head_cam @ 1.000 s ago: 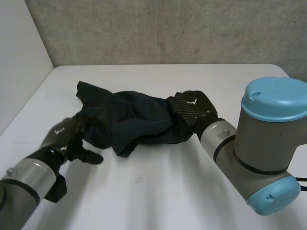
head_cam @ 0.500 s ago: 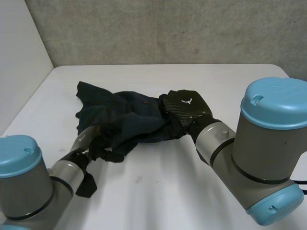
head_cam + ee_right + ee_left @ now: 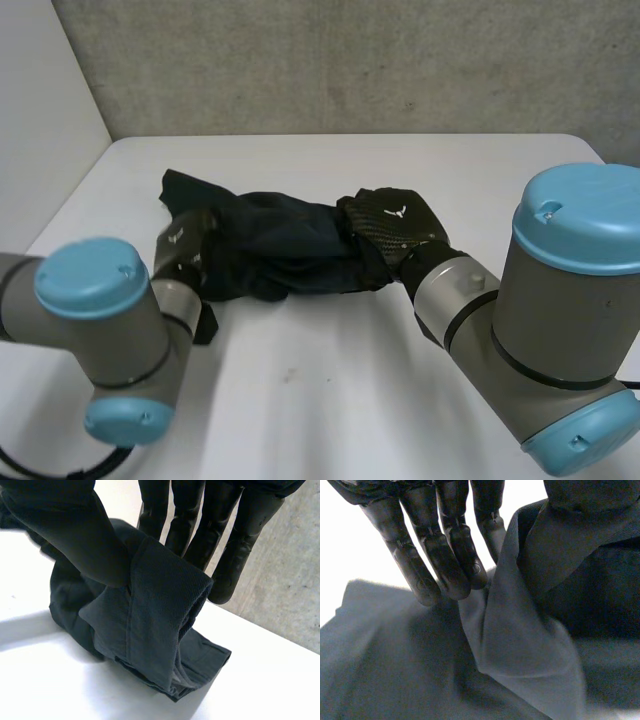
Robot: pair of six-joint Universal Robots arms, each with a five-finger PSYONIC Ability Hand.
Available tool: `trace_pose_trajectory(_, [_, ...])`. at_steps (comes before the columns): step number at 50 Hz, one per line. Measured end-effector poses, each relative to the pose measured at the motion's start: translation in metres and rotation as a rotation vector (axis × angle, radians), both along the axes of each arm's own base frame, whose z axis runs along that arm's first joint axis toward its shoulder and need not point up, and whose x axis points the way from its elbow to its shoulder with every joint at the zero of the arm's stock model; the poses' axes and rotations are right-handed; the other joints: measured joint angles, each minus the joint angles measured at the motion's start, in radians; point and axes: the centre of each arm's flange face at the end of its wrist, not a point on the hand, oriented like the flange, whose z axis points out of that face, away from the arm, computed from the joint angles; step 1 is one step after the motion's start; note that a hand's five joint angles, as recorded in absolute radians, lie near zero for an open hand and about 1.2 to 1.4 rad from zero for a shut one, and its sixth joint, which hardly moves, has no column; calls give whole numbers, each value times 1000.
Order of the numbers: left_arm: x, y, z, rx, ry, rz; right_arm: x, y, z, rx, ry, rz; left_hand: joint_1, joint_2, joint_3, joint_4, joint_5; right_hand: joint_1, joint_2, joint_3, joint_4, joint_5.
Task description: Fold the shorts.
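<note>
White table (image 3: pixel 330 400), grey wall behind. Dark shorts (image 3: pixel 290 255) lie bunched mid-table, toward the far edge, between the two hands; one corner spreads flat at the far left.

Left arm (image 3: pixel 110 320) bends in from the near left. Right arm (image 3: pixel 560 300) reaches in from the near right.

Left hand (image 3: pixel 185 245) at the shorts' left end. Left wrist view: fingers (image 3: pixel 445 540) straight, a raised fold of cloth (image 3: pixel 520 645) pinched between them and the thumb.

Right hand (image 3: pixel 395 225) at the shorts' right end. Right wrist view: thumb (image 3: pixel 70 535) presses a folded hem (image 3: pixel 150 615) against the fingers (image 3: pixel 200 510), so it holds the shorts there, lifted well off the table.
</note>
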Motion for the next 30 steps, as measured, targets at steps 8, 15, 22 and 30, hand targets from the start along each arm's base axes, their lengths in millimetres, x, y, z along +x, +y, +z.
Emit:
trace_pose_trajectory(8, [-2, -10, 72, -236, -224, -128, 1, -2, 27, -145, 45, 19, 0, 2, 0, 0, 0, 0, 0, 0, 0, 0])
trace_pose_trajectory(15, [1, 28, 118, -377, -621, -367, -11, -4, 47, -371, 343, 46, 0, 2, 0, 4, 0, 0, 0, 0, 0, 0])
trace_pose_trajectory(22, [10, 58, 111, -293, -836, -505, -21, 3, 41, -394, 581, 112, 0, 2, 3, 4, 0, 0, 0, 0, 0, 0])
trace_pose_trajectory(30, [13, 74, 54, -78, -942, -642, -25, 9, 2, -217, 734, 212, 0, 3, 5, 4, 19, 0, 0, 0, 0, 0])
